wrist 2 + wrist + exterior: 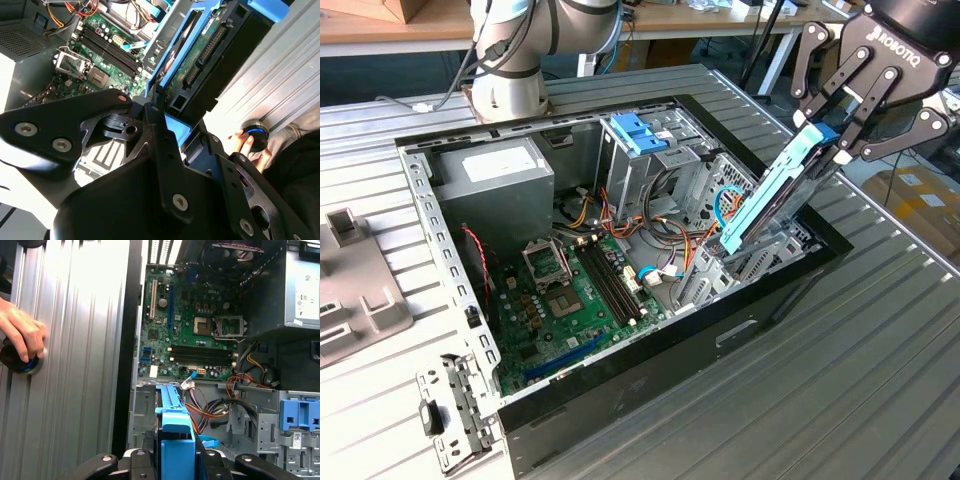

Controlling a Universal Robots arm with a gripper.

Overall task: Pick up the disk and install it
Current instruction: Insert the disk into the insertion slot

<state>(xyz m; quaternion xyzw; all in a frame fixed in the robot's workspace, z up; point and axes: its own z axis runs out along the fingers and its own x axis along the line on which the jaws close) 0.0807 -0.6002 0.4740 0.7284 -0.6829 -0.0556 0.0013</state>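
A ribbed metal table [850, 400] is seen in the exterior view, and an open case [620, 395] is laid flat on it. The arm [515, 60] is mounted behind the case. Inside, a grey box [495, 172] is set in the far corner toward the exterior view's left, and a green board [565, 300] is spread over the floor beside it. The gripper [832, 140] is held above the case's edge at the exterior view's right, clamped onto the upper end of the disk [765, 205]. The disk is held tilted, its lower end dipped into the case by a metal bay [760, 262]; whether the two are touching cannot be told. A blue bracket [640, 132] is fitted atop a cage [625, 175] at the far side. In the first wrist view a person's hand [22, 332] is laid on a round knob [20, 364] on the table, well apart from the case.
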